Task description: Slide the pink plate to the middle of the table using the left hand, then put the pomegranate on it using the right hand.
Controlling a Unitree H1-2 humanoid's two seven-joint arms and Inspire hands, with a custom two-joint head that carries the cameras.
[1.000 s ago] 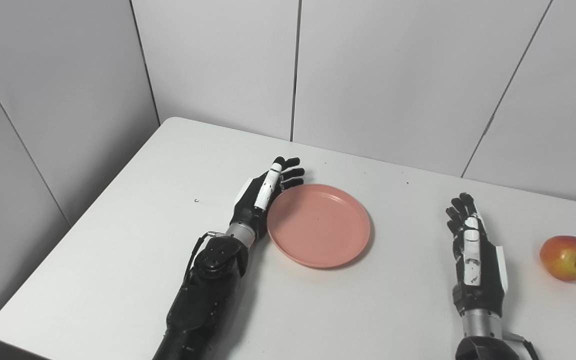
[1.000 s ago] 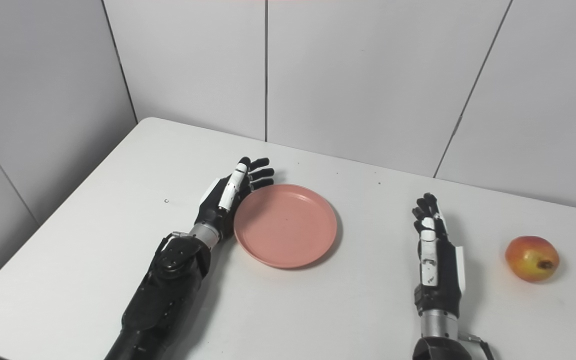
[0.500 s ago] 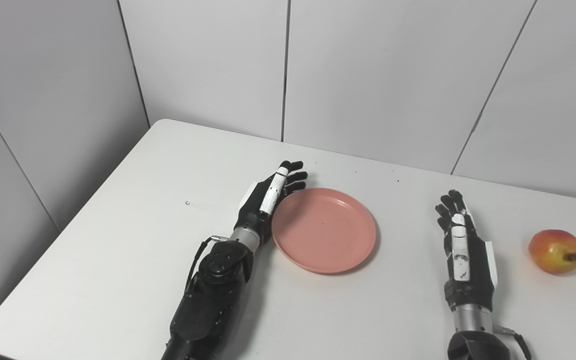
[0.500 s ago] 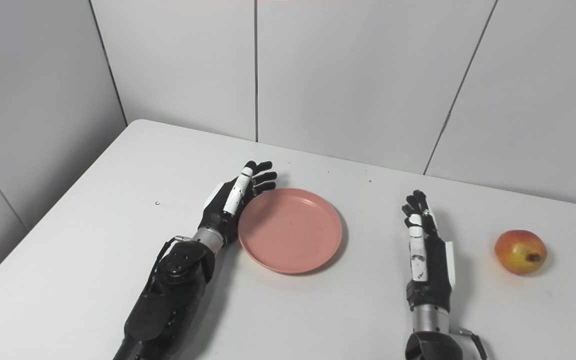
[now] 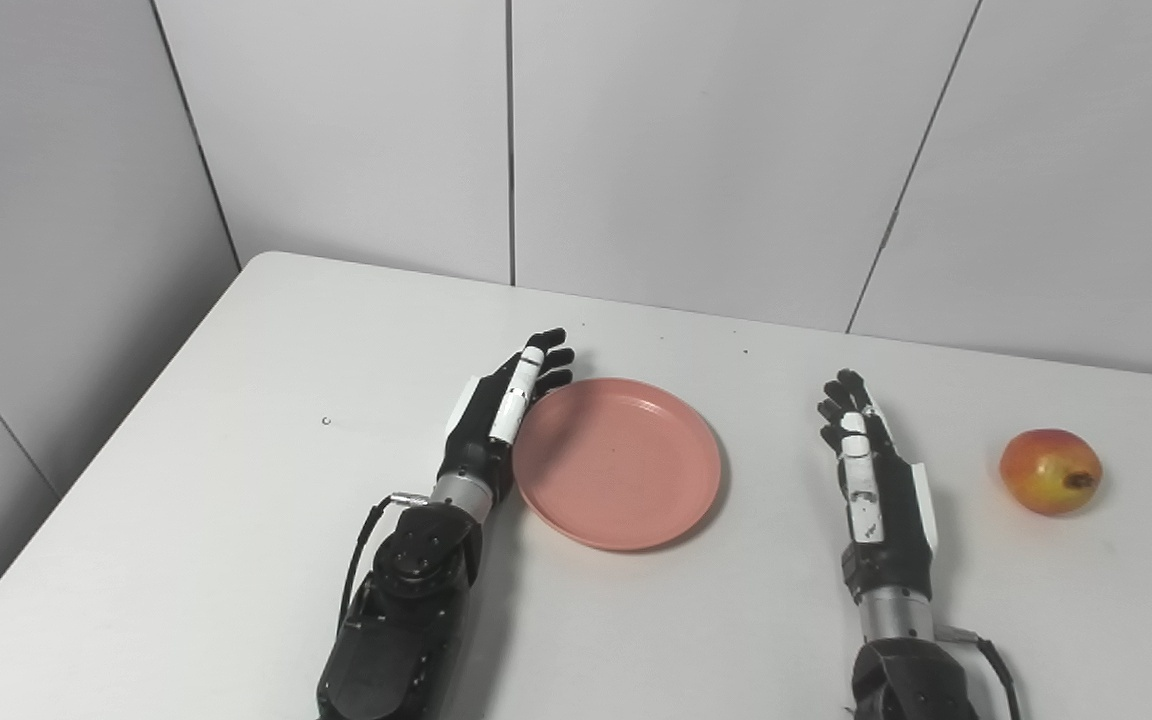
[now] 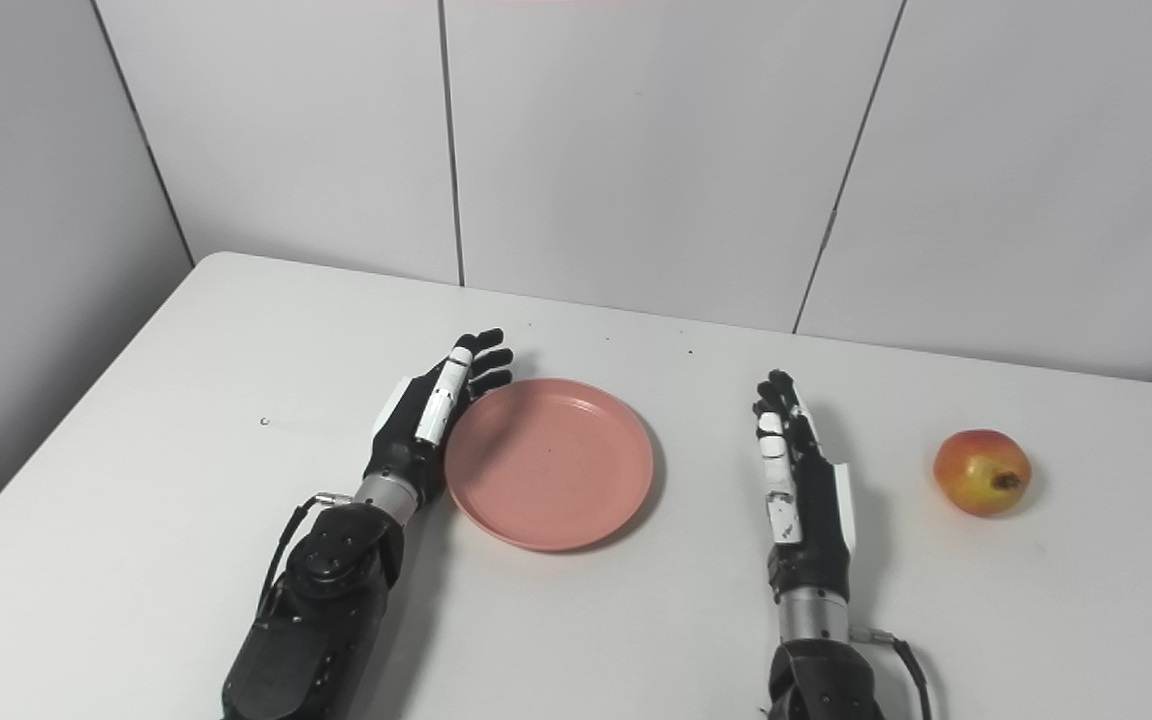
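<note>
The pink plate [image 5: 616,462] has been nudged rightward by the open, empty left robot hand [image 5: 498,420] (pomegranate [image 5: 1050,471] untouched, right robot hand [image 5: 876,480] open).

Your left hand [image 5: 498,420] stands on its edge, fingers [image 5: 548,361] stretched forward and slightly apart, palm turned toward your right, holding nothing. Its black forearm [image 5: 404,590] runs up from the bottom edge, angled a little to the right, with a silver wrist cuff just behind the hand. Your right hand [image 5: 878,490] is also upright on its edge, fingers [image 5: 841,392] extended and leaning slightly left, empty, its arm entering from the bottom right.
</note>
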